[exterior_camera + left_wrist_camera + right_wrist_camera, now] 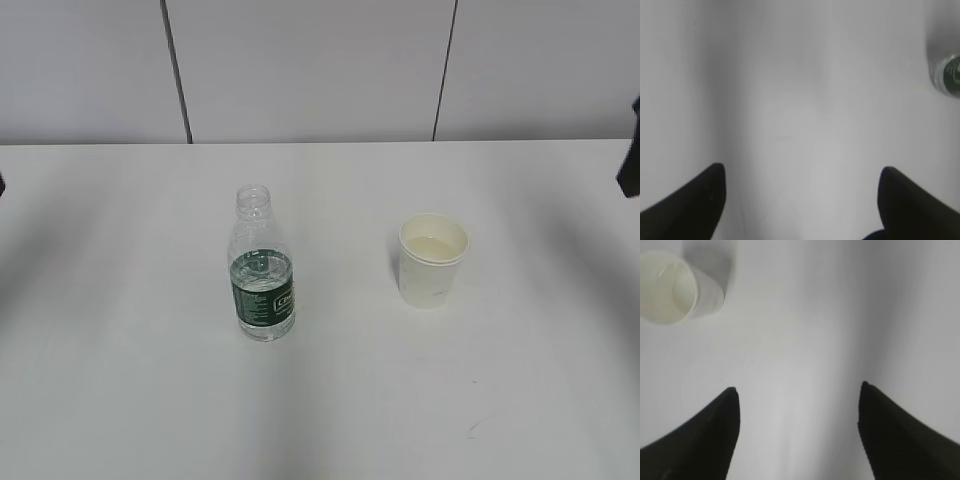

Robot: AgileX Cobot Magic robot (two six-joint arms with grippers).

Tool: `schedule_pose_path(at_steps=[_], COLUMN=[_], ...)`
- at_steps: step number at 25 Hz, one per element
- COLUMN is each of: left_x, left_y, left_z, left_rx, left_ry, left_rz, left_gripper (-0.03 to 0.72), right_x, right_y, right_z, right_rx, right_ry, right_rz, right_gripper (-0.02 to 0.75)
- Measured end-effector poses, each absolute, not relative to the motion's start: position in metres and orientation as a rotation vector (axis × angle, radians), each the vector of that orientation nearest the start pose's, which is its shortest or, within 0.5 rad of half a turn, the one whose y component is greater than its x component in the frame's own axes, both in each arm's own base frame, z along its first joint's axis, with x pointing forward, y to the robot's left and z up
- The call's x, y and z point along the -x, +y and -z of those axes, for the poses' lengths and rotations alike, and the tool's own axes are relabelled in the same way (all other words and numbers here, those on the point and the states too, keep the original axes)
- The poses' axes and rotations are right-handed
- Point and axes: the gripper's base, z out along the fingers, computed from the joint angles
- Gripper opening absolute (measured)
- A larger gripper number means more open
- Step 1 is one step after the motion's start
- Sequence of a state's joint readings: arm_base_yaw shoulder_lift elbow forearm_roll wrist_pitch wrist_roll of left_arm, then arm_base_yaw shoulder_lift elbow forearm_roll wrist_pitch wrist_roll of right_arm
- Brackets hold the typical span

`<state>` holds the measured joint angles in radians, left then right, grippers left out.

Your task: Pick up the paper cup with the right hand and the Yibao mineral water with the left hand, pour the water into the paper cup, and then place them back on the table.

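Upright, the Yibao mineral water [263, 265] — part-full — beside the paper cup [432, 260].

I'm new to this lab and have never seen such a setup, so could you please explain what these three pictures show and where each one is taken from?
They all show one moment from a two-armed robot at a white table. The wide picture comes from a camera in front, looking down at a slant. On the table stand an uncapped bottle of mineral water, partly full, and to its right a paper cup, both upright and apart.

The other two pictures come from cameras on the robot's wrists. The dark wedges at the bottom are the gripper fingers. The left gripper is open and empty, with the bottle's base just visible at the top right. The right gripper is also open and empty, with the cup at the top left. Nothing is held.
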<state>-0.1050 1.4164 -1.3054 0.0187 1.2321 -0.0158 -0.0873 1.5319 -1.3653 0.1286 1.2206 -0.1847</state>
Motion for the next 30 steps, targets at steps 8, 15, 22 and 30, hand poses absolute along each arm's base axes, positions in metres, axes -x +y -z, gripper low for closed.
schedule_pose_path(at_steps=[8, 15, 22, 30], left_x=[-0.178, -0.101, -0.053, -0.02], left_y=[-0.023, -0.016, -0.011, -0.01], left_z=[-0.316, -0.297, -0.286, -0.291], left_rx=[-0.12, -0.11, -0.107, -0.095], left_ry=[2.836, 2.661, 2.463, 2.146], left_rz=[0.088, 0.123, 0.133, 0.185], left_gripper=[0.564, 0.564, 0.564, 0.564], right_x=[-0.172, -0.112, -0.086, -0.06], right_y=[-0.004, 0.001, 0.003, 0.005], right_z=[-0.303, -0.302, -0.284, -0.27], right_rx=[0.114, 0.116, 0.109, 0.106], right_ry=[2.855, 2.68, 2.586, 2.453], right_rz=[-0.125, -0.087, -0.067, -0.041], right_gripper=[0.573, 0.573, 0.573, 0.572])
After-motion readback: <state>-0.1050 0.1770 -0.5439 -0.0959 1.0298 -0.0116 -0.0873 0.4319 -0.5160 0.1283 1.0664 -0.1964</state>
